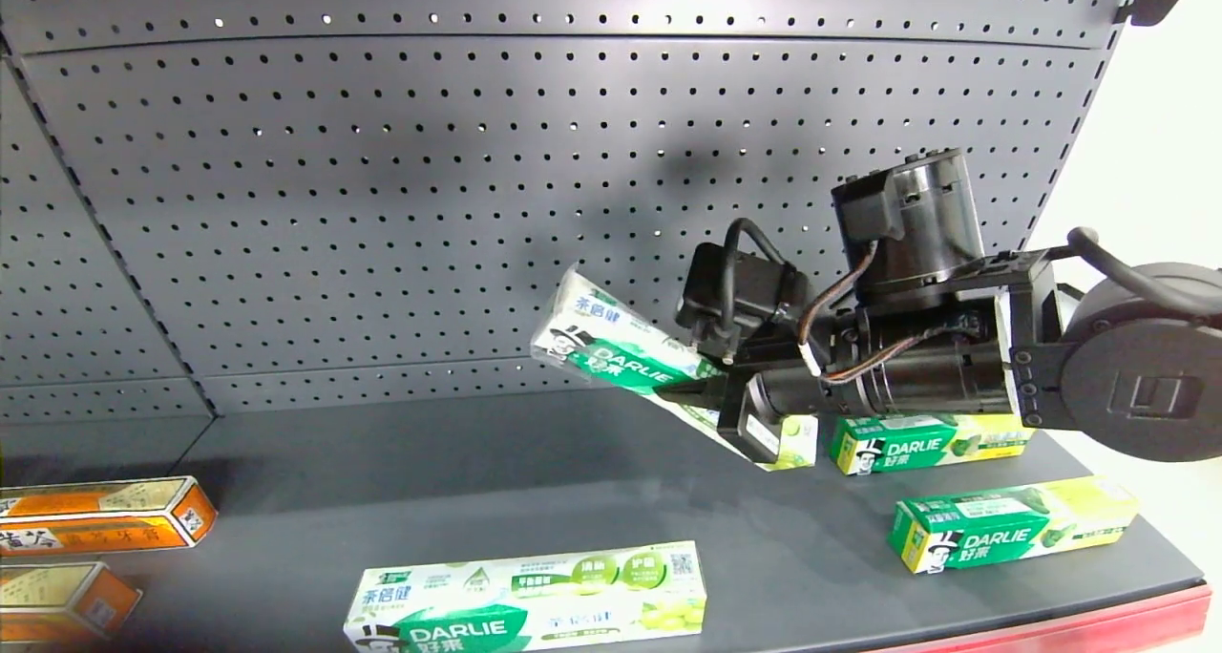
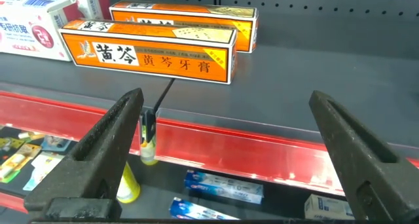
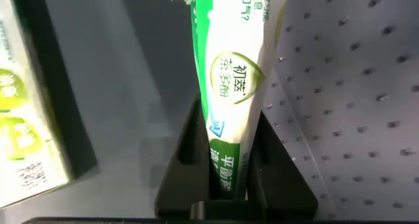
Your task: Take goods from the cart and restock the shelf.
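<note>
On the left of the shelf (image 1: 458,462), orange boxes (image 1: 100,516) are laid flat. The left gripper (image 2: 226,98) is spread wide, with nothing held. Further right, a toothpaste box (image 1: 611,347) is held tilted above the shelf, pinched near its middle by the right gripper (image 1: 711,397). The box is judged light and slick, best held near the middle.

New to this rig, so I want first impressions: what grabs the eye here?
The right pincer, shut on a green-and-white toothpaste pack, holds it tilted above the grey shelf, before the pegboard. Green boxes lie flat below and to its right. Orange boxes lie at the left end, facing the open left pincer.
</note>
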### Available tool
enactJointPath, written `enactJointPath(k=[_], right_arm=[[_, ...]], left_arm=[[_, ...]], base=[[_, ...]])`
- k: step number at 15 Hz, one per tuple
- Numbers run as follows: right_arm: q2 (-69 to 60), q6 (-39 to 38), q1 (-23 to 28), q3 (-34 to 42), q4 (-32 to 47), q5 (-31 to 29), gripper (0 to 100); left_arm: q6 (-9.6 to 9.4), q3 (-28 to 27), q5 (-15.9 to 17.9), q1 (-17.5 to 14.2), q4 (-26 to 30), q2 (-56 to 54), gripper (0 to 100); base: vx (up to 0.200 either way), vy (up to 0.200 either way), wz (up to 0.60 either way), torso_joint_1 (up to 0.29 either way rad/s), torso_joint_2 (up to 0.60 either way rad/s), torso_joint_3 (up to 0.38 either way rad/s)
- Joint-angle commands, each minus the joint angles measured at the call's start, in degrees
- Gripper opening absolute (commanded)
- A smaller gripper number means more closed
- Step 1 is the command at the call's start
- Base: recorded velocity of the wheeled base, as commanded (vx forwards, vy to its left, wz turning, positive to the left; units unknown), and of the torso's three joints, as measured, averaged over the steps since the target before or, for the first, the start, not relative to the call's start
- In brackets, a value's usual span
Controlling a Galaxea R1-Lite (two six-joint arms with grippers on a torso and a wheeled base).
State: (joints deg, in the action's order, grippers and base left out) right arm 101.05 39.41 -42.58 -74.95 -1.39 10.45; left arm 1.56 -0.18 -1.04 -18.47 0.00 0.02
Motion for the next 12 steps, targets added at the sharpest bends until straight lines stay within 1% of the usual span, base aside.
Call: enactJointPath(k=[1,2,4,12], right_arm=[[0.38,0.23,0.04,-1.60,2.36,-0.08,0],[0.20,0.40,0.04,-1.60,3.59,-0.08,0],[0.11,0.84,-0.05,-1.87,3.59,-0.08,0],[0.73,1.02,-0.66,-1.52,3.76,-0.16,0]], left_arm=[[0.02,0.01,-0.02,0.01,0.00,-0.02,100],[0.02,0.01,-0.02,0.01,0.00,-0.02,100],[0.02,0.01,-0.02,0.01,0.00,-0.02,100],[0.02,0.01,-0.02,0.01,0.00,-0.02,100]], base=[[0.000,0.000,0.00,0.000,0.00,0.000],[0.000,0.000,0.00,0.000,0.00,0.000],[0.000,0.000,0.00,0.000,0.00,0.000],[0.000,0.000,0.60,0.004,0.00,0.001]])
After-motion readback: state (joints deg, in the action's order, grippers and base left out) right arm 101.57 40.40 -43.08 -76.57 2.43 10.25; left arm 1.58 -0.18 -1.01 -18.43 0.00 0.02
